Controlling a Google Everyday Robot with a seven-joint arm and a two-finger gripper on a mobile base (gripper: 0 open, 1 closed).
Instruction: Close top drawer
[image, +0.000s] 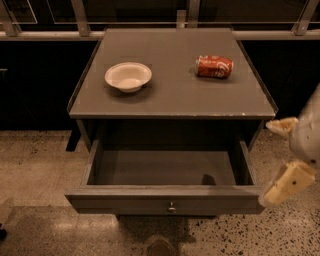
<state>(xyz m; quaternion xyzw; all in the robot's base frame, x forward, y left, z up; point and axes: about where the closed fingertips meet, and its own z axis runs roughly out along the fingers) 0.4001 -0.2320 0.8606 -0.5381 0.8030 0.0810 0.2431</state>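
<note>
The top drawer (165, 199) of the grey cabinet is pulled far out toward me. Its flat grey front has a small round metal knob (171, 206), and its grey inside shows nothing in it. My gripper (283, 156) is at the right edge of the view, just off the drawer's front right corner. Its two cream fingers (289, 182) stand apart and hold nothing. The lower fingertip is close to the right end of the drawer front. I cannot tell if it touches. The lower drawers are hidden under the open one.
On the cabinet top (170, 95) a white bowl (128, 76) stands at the left and a red soda can (214, 66) lies on its side at the right. A metal railing (50, 35) runs behind. Speckled floor (35, 165) surrounds the cabinet.
</note>
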